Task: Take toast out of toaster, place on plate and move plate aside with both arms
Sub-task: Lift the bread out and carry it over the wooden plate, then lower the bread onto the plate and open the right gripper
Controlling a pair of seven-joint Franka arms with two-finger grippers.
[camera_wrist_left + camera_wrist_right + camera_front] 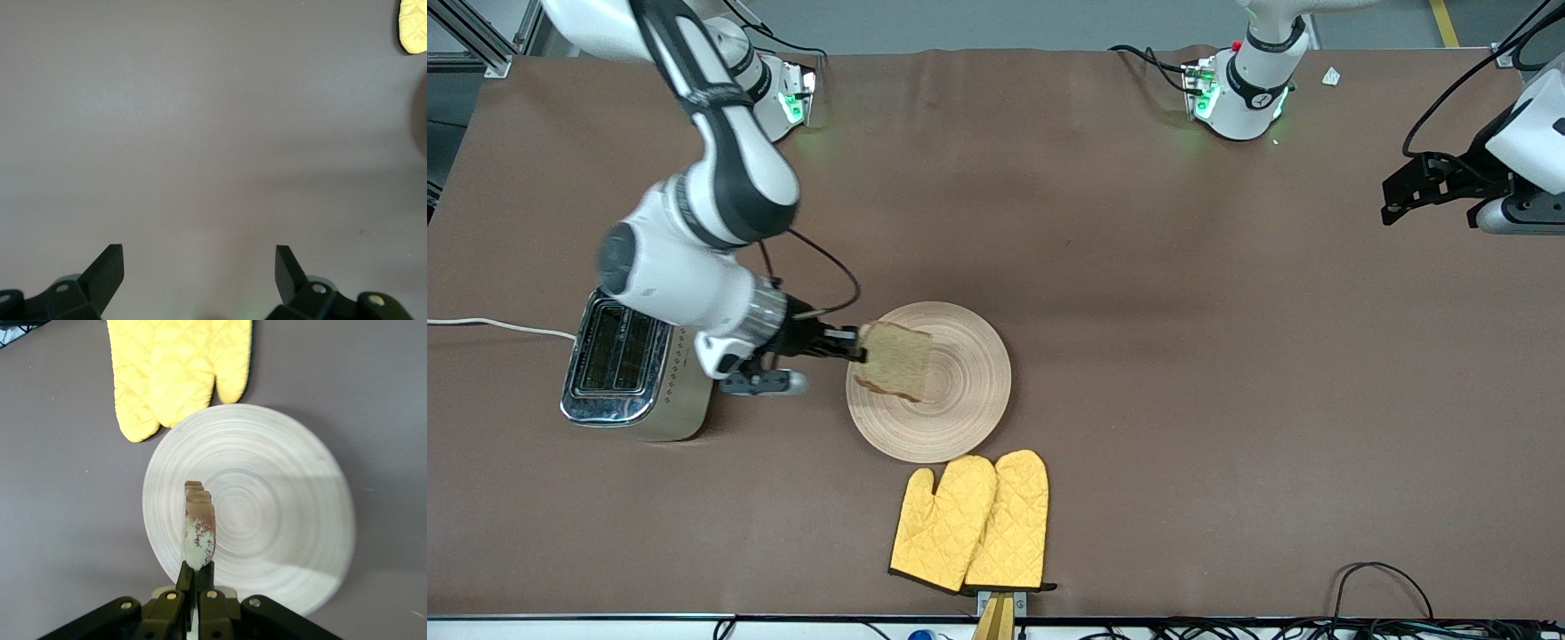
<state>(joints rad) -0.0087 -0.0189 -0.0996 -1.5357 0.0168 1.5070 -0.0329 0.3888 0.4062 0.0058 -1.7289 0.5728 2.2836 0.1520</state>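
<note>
The toast [895, 360] [199, 532], a speckled light-brown slice, hangs edge-on above the plate's side toward the toaster. My right gripper [860, 348] [198, 571] is shut on its crust, reaching in from the toaster's side. The round pale plate [969, 373] [280, 520] with ring grooves lies flat on the brown table. My left gripper [1396, 200] [199, 267] waits over the left arm's end of the table, open, with only bare table under it.
A silver two-slot toaster [627, 369] stands at the right arm's end, beside the right wrist. Two yellow quilted oven mitts [971, 523] [177, 370] lie nearer the front camera than the plate. Cables run along the front edge.
</note>
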